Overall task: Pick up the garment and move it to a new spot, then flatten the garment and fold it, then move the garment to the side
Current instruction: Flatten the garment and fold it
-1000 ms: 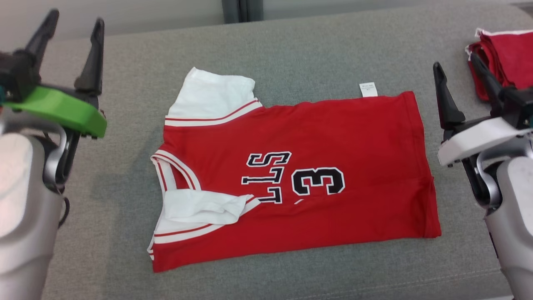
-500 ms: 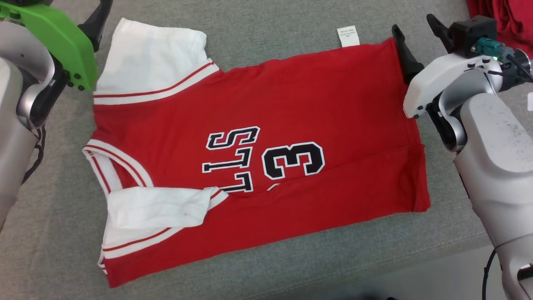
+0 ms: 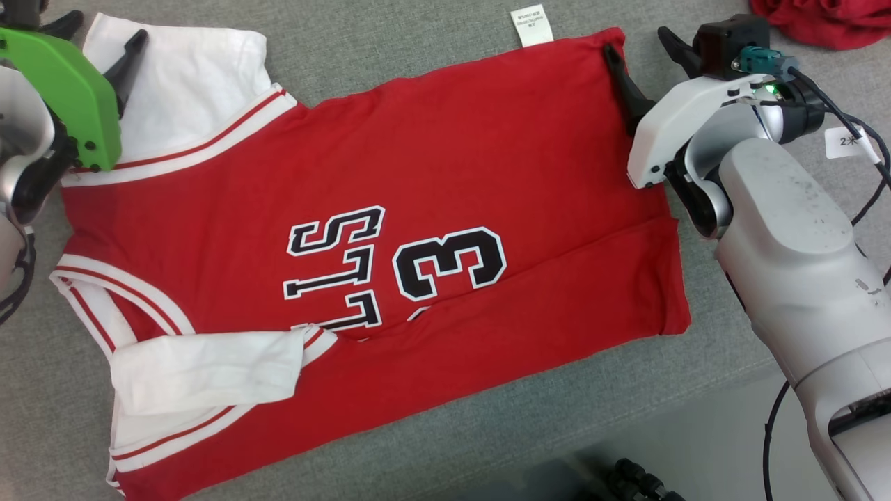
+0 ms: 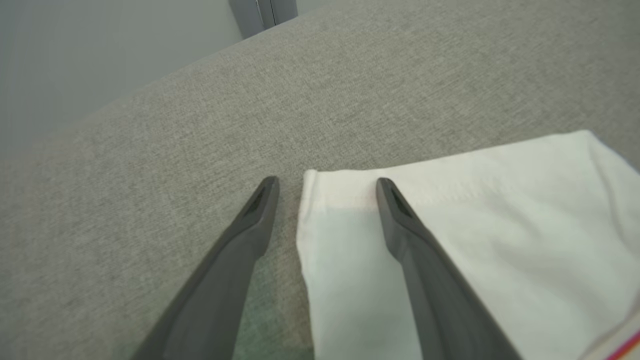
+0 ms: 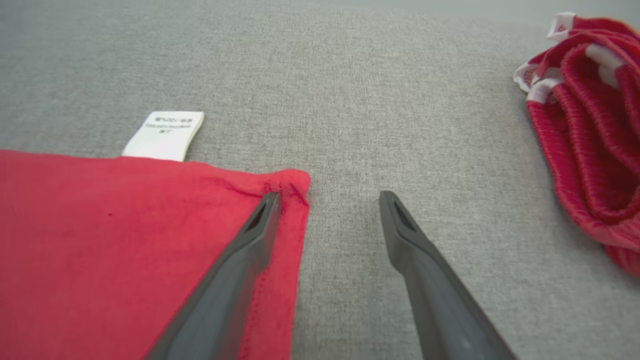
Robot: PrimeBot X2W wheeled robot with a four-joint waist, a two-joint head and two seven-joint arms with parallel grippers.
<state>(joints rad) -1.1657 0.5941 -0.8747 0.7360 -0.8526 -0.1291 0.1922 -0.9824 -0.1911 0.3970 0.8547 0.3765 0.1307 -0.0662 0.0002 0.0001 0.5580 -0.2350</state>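
We judge the garment (image 3: 390, 174) flattened, 1 lengthwise fold in; more folding and the move aside remain. Both jaws stand apart, each straddling a corner.

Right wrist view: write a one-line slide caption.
Open jaws straddle a corner of the red jersey on grey fabric, white label nearby, another red garment bundled at right.

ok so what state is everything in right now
jersey, laid flat, near side folded over
left pincer, open, astride the sleeve corner
right pincer, open, astride the jersey's hem corner
label, flat, sticking out past the edge
red pile, bunched up
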